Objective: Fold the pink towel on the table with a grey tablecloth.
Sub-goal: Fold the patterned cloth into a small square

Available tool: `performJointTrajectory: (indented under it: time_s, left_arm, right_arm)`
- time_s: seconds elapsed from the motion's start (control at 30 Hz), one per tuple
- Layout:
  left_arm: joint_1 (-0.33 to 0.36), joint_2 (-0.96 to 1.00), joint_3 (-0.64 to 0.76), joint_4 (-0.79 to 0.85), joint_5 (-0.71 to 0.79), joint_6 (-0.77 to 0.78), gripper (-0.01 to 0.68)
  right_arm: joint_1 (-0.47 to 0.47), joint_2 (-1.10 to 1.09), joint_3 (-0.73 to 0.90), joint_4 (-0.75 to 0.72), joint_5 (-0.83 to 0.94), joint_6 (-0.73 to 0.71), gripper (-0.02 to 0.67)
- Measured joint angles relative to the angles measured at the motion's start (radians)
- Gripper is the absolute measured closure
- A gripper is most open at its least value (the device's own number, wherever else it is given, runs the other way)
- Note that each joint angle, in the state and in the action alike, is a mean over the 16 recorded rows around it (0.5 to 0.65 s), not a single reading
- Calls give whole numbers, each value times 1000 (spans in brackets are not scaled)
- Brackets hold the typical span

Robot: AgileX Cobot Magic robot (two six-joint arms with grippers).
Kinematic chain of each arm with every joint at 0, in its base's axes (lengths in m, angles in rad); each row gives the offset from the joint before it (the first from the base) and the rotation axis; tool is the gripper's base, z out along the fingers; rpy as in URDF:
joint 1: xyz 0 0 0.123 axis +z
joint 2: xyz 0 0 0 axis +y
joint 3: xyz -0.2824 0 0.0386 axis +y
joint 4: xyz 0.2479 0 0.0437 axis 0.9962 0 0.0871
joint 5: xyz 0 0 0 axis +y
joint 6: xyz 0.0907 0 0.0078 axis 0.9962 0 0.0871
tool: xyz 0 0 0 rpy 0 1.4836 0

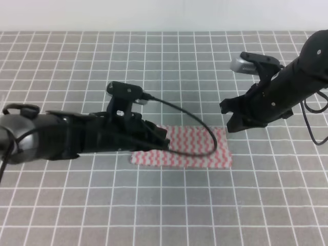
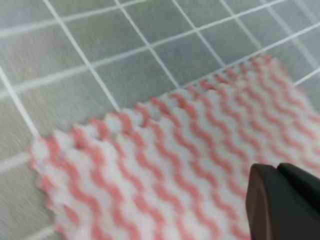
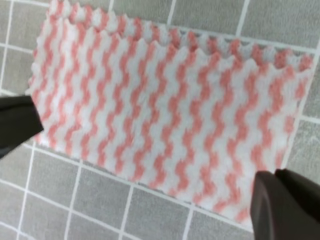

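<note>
Lying flat on the table with a grey tablecloth (image 1: 169,205), the pink towel (image 1: 189,148) shows as a folded rectangle, one layer's scalloped edge sitting just inside the other along its far long side in the right wrist view. The left gripper (image 1: 163,139) reaches in low over the towel's left end, its dark tip over or on the cloth; whether it touches cannot be told, and since only one finger (image 2: 282,202) shows at the lower right corner of the left wrist view, I cannot tell whether its jaws are parted or closed. From that camera the towel spreads ahead and to the left of the finger, with bare grid beyond it. The right gripper (image 1: 241,123) hangs just past the towel's right end, raised clear of the cloth. In the right wrist view one finger (image 3: 17,122) shows at the left edge and the other at the lower right corner, far apart, so the jaws stand wide and hold nothing; the towel lies below and between them.
</note>
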Motion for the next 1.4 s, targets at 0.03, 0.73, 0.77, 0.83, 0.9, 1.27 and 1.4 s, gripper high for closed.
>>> performJointTrajectory:
  time_s: [0.03, 0.73, 0.77, 0.83, 0.9, 1.27, 1.4]
  left_arm:
    - [11, -3, -5, 17, 20, -26, 674]
    - [140, 113, -117, 337, 215, -400, 674]
    - [140, 119, -118, 338, 212, -402, 674]
    - [140, 129, -121, 340, 206, -405, 674]
    - [140, 137, -123, 343, 201, -407, 674]
    - [140, 149, -134, 390, 186, -446, 674]
    - [140, 150, -134, 413, 183, -469, 674]
  right_arm:
    - [0, 2, 0, 1, -1, 0, 664]
    - [0, 53, 0, 35, -86, -2, 405]
    - [0, 53, 0, 35, -90, -2, 399]
    - [0, 54, 0, 34, -99, -1, 386]
    - [1, 56, 0, 34, -103, 0, 386]
    - [0, 104, 0, 29, -117, 32, 383]
    - [0, 124, 0, 27, -128, 43, 383]
